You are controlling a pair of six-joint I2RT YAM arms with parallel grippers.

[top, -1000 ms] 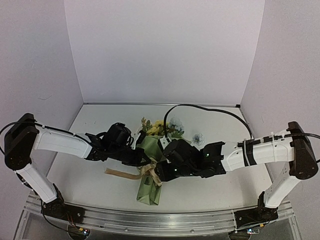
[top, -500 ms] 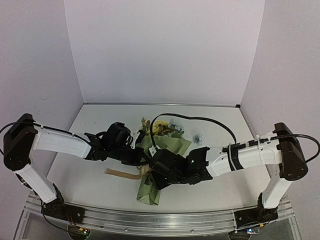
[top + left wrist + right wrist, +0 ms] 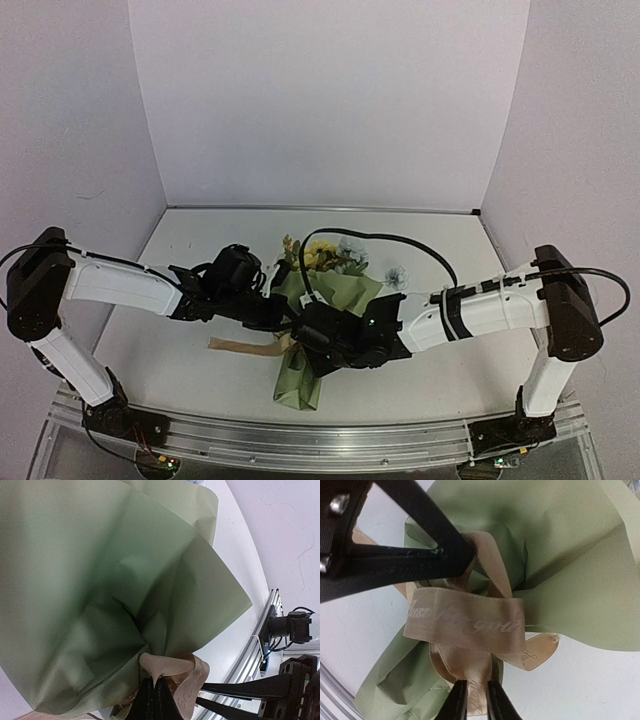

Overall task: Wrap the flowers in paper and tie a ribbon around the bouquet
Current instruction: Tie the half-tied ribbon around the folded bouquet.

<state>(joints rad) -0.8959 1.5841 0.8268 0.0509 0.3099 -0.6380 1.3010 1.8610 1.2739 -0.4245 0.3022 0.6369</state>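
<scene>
The bouquet lies mid-table: yellow and pale flowers (image 3: 325, 252) stick out of the far end of an olive-green paper (image 3: 300, 385) cone. A tan ribbon (image 3: 465, 620) printed with script is wound round the cone's waist, and one tail (image 3: 240, 347) trails left on the table. My left gripper (image 3: 152, 700) is shut on a fold of the ribbon (image 3: 167, 667) against the paper (image 3: 100, 580). My right gripper (image 3: 475, 702) is partly open at a hanging strip of the ribbon just below the wound band. The two grippers meet at the knot, the left one (image 3: 285, 318) beside the right one (image 3: 305, 340).
White walls close off the table's back and sides. A metal rail (image 3: 300, 445) runs along the near edge by the arm bases. A black cable (image 3: 400, 240) arcs over the flowers from the right arm. The left gripper's black fingers (image 3: 410, 555) cross the right wrist view's upper left.
My right arm has reached leftward to the bouquet's waist and its jaws are still apart at a ribbon strip. The left gripper has kept its hold and place.
</scene>
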